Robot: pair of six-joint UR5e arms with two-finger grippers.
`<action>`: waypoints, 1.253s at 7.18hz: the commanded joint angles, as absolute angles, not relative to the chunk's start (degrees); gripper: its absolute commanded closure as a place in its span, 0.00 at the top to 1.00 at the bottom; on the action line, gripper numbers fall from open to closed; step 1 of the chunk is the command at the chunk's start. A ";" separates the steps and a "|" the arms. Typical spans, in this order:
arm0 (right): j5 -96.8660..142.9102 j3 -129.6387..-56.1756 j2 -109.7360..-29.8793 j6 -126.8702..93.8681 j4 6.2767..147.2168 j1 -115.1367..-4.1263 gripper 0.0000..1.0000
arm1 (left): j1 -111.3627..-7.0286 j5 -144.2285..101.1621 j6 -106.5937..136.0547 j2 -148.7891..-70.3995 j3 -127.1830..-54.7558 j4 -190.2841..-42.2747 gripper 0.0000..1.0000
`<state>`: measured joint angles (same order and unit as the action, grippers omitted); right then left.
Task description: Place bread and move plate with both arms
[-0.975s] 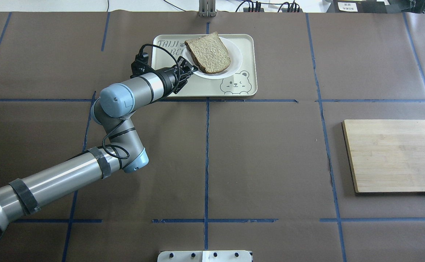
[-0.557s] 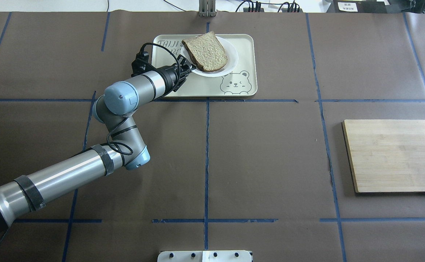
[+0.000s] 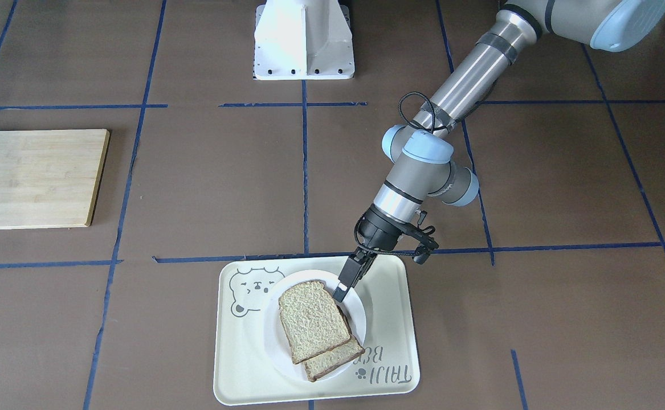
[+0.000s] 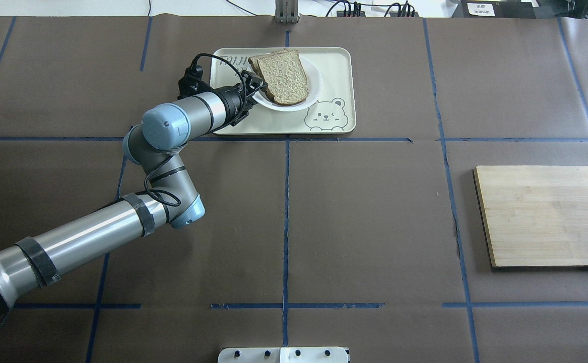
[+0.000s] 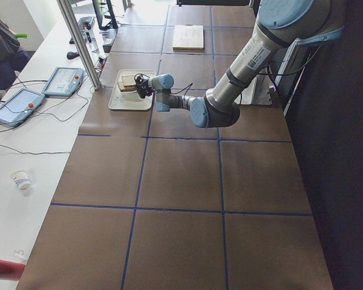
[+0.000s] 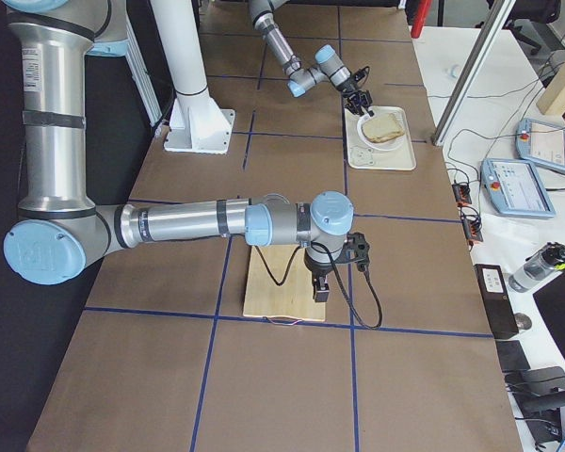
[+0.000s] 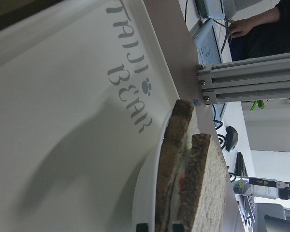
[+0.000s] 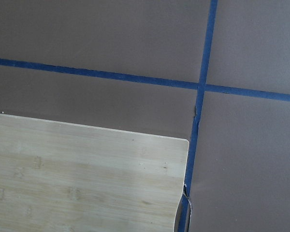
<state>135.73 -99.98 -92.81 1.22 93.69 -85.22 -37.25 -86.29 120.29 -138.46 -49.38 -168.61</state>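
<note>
The plain bread slice (image 3: 312, 319) lies on top of a second slice (image 3: 332, 359) on the small white plate (image 3: 358, 319), which is over the cream bear tray (image 3: 392, 341). My left gripper (image 3: 342, 291) is opening at the plate's rim on the robot's side. In the overhead view the left gripper (image 4: 258, 86) is at the left rim of the plate (image 4: 315, 83), beside the bread (image 4: 284, 75). The left wrist view shows the stacked slices (image 7: 210, 193) edge-on on the plate (image 7: 146, 191). My right gripper (image 6: 321, 294) hovers by the wooden board; I cannot tell whether it is open.
A wooden cutting board (image 4: 545, 214) lies at the table's right side, also in the right wrist view (image 8: 82, 179). The white pedestal (image 3: 304, 40) stands at the robot's edge. Blue tape lines cross the brown table cover.
My left gripper has shifted a little toward the tray's far left, and the plate with the bread has moved and turned with it, away from the bear drawing.
</note>
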 commanded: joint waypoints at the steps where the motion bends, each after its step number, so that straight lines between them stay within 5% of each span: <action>1: 135.70 -99.93 -92.81 1.23 93.69 -85.25 1.00 | -41.46 -96.63 116.65 -133.98 -57.50 -160.71 1.00; 6: 135.62 -100.02 -93.25 1.49 93.60 -86.22 1.00 | -55.09 -115.74 84.72 -115.44 -98.54 -114.34 1.00; 9: 135.53 -100.19 -95.09 1.14 93.60 -87.79 1.00 | -60.28 -115.84 57.30 -101.48 -109.59 -102.31 1.00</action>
